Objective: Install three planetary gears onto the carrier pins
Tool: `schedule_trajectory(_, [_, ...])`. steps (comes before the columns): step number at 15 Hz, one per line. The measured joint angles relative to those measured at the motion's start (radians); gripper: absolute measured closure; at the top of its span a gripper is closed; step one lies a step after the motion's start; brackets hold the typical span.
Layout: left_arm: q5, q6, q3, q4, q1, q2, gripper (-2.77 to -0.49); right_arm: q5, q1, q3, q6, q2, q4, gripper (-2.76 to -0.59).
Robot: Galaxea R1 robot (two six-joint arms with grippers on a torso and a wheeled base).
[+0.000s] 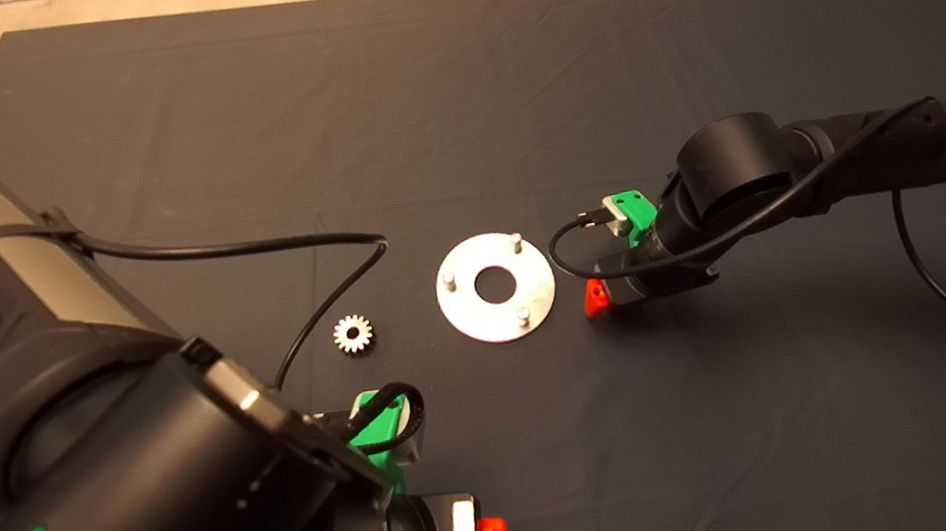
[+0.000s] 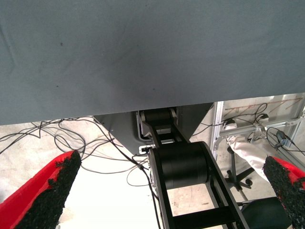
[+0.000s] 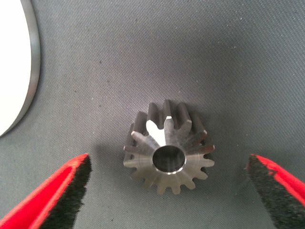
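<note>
Right pincer [image 3: 167, 191] astride a gear, fingers apart.
That planetary gear [image 3: 167, 148] lies flat at the disc's [image 1: 496, 288] 3 o'clock; another gear [image 1: 353, 333] at 9 o'clock. Three carrier pins [image 1: 515, 242] stand bare. Left pincer [image 2: 167, 191] parked, fingers apart.

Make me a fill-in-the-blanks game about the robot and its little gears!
1. The round disc has ___ pins standing on it.
2. The pins carry ___ gears so far.
3. The right gripper has its fingers ___ around a gear lying on the mat.
4. Another gear lies on the mat beside the disc, on the ___ arm's side.

Missing words: three; no; open; left
</note>
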Motion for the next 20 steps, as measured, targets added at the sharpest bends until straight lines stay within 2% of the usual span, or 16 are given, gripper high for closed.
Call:
schedule_trajectory(3, [0.000,0.000,0.000,0.000,0.000,0.000,-2.77,0.000,-0.007,-0.009,-0.003,0.002,-0.009,-2.28])
schedule_trajectory(6, [0.000,0.000,0.000,0.000,0.000,0.000,-2.77,0.000,-0.010,-0.012,-0.003,0.005,-0.011,-2.23])
schedule_trajectory(7, [0.000,0.000,0.000,0.000,0.000,0.000,-2.77,0.000,-0.010,-0.013,-0.003,0.005,-0.011,-2.12])
schedule_trajectory(9, [0.000,0.000,0.000,0.000,0.000,0.000,-2.77,0.000,-0.010,-0.014,-0.003,0.008,-0.011,-2.09])
schedule_trajectory(10, [0.000,0.000,0.000,0.000,0.000,0.000,-2.77,0.000,-0.010,-0.014,-0.003,0.008,-0.011,-1.96])
schedule_trajectory(12, [0.000,0.000,0.000,0.000,0.000,0.000,-2.77,0.000,-0.010,-0.014,-0.003,0.008,-0.011,-1.85])
schedule_trajectory(20, [0.000,0.000,0.000,0.000,0.000,0.000,-2.77,0.000,-0.010,-0.014,-0.004,0.008,-0.012,-1.48])
